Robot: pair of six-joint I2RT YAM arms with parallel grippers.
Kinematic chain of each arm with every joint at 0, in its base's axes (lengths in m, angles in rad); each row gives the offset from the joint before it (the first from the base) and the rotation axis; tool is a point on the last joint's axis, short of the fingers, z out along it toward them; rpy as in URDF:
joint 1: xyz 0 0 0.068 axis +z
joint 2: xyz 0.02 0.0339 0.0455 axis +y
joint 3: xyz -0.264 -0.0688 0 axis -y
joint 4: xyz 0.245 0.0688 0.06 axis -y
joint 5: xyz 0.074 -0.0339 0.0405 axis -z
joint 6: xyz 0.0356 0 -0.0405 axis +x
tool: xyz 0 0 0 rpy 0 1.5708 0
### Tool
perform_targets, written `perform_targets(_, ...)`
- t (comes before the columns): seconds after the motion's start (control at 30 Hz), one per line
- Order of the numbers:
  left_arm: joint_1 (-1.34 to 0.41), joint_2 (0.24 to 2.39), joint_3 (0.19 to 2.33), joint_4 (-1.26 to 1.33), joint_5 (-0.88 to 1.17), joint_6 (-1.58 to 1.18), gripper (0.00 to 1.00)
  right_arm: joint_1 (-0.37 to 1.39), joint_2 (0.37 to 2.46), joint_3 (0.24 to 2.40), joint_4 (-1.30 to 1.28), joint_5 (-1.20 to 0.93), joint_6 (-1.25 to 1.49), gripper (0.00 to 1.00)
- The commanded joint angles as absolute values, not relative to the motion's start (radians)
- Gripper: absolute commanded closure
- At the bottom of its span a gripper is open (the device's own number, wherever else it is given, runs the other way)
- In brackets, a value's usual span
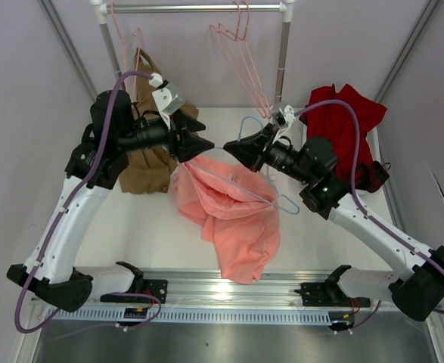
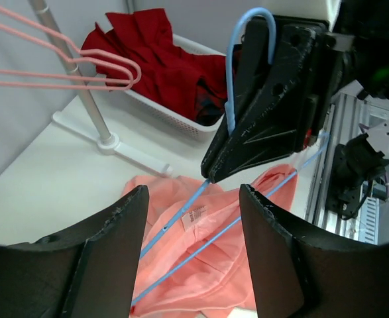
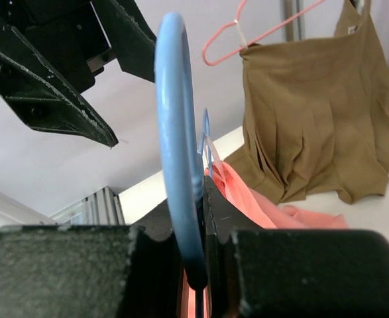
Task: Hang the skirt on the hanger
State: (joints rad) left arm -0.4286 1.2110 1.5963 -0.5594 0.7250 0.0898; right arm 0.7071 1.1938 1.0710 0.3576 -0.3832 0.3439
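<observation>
Our right tool [image 3: 199, 265] is pinching the hanger [image 3: 176, 132] by its hook; we are holding its frame up with the skirt [image 1: 237, 227] hanging from it (over the tabletop [image 1: 131, 227]), likely so our wide, empty left tool [image 2: 193, 193] can take the hanger over.

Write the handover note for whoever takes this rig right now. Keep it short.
Left gripper: open, empty, pointed at the right one above the skirt.
Right gripper: shut on the hanger at its hook end.
Skirt: hanging from the hanger between the arms, with the hanger's wires running across its upper part.
Done: hanger in hand and the skirt on it.
Left: pass the loaded hanger to the left gripper and hang it up.
</observation>
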Motion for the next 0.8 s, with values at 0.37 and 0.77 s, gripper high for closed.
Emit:
perform_targets(0.37,-0.431,1.253,1.704,-0.680,0.923,0.230,0.37,0.684,1.244,1.434,0.195,-0.623,0.337,1.00)
perform_targets(0.77,-0.439,1.229,1.612,-0.574,1.017,0.183,0.41,0.684,1.304,1.493,0.206,-0.664,0.360,1.00)
